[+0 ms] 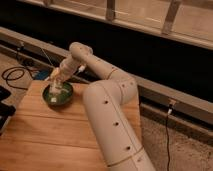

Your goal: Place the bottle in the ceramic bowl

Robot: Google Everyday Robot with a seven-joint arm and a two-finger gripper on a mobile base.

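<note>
Reaching across from the lower right, the big white arm (107,115) bends at its elbow and stretches up and left to the far corner of the wooden table (45,135), and there is only this one camera view to go by. At the end of that arm the gripper (56,86) hangs right over the ceramic bowl (58,95), a small glossy green dish with a darker rim that sits on the table near its back left corner. Something pale and slim, which looks like the bottle (55,90), lies inside the bowl's rim directly under the gripper, but I cannot tell whether it rests on the bowl's bottom or is held above it. Whether the claw is apart or clamped I honestly cannot tell from where I stand; the tips merge with the pale shape below them. Off the table's left edge a black cable (12,77) loops on the floor, and a dark ledge (165,95) runs behind the table, with a wire dangling from it on the right.
</note>
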